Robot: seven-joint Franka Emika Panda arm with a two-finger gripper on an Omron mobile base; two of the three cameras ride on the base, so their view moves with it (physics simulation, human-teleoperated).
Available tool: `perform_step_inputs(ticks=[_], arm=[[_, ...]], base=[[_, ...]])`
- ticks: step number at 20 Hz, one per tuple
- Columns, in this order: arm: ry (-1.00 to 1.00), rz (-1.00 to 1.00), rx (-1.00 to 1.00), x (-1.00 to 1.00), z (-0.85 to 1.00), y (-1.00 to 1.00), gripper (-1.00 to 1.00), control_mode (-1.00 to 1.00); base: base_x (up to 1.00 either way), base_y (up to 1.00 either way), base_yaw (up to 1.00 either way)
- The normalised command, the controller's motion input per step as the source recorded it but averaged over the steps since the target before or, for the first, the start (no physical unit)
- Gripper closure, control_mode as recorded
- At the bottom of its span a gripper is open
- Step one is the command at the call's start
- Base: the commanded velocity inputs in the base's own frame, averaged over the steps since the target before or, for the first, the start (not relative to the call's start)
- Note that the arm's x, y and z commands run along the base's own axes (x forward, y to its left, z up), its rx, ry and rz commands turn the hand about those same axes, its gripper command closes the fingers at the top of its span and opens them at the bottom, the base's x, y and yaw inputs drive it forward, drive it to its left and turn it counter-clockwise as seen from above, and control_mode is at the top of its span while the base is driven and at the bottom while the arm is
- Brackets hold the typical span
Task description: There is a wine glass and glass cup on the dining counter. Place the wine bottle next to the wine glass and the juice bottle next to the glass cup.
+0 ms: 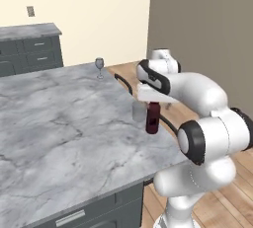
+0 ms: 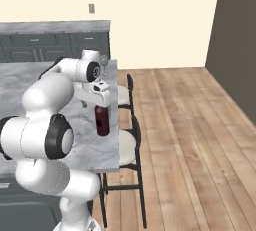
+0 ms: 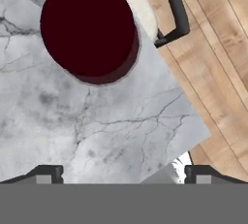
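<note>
**One bottle beside the tumbler, my pincer spread near it**

One juice bottle (image 1: 152, 119) stands upright on the dining counter (image 1: 59, 118), close to its right-hand edge, where the stools (image 2: 126, 144) are tucked in. Just behind it, farther along the same edge, stands the glass cup (image 1: 139, 112); in the left base view the two look near touching, though I cannot tell whether they meet. My gripper (image 1: 154, 97) hangs beside the bottle, not over it, pointing down. In the hand view my fingertips (image 3: 47, 173) sit far apart at the bottom corners with only marble between them, so I am spread wide and pinching nothing. The bottle's dark maroon top (image 3: 88, 28) shows as a round disc off toward the upper left. The wine glass (image 1: 99, 66) stands well apart, at the far corner of the same counter.
</note>
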Motion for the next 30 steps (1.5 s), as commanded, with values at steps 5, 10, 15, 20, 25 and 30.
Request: perform_step_inputs(ticks=[5, 10, 15, 20, 25, 30], arm=[[0.00, 0.11, 0.02, -0.55, 0.11, 0.00, -1.00, -1.00], [-0.01, 0.12, 0.00, -0.56, 0.10, 0.00, -1.00, -1.00], [-0.17, 0.07, 0.00, -0.66, 0.00, 0.00, -1.00, -1.00], [-0.14, 0.04, 0.00, -0.62, 0.00, 0.02, -1.00, -1.00], [-0.07, 0.03, 0.00, -0.52, 0.00, 0.03, -1.00, -1.00], [-0.01, 0.00, 0.00, -0.13, 0.00, 0.00, -1.00, -1.00]], base=[[0.00, 0.00, 0.00], [0.00, 0.00, 0.00], [0.00, 0.00, 0.00], [0.00, 0.00, 0.00], [0.00, 0.00, 0.00], [0.00, 0.00, 0.00]])
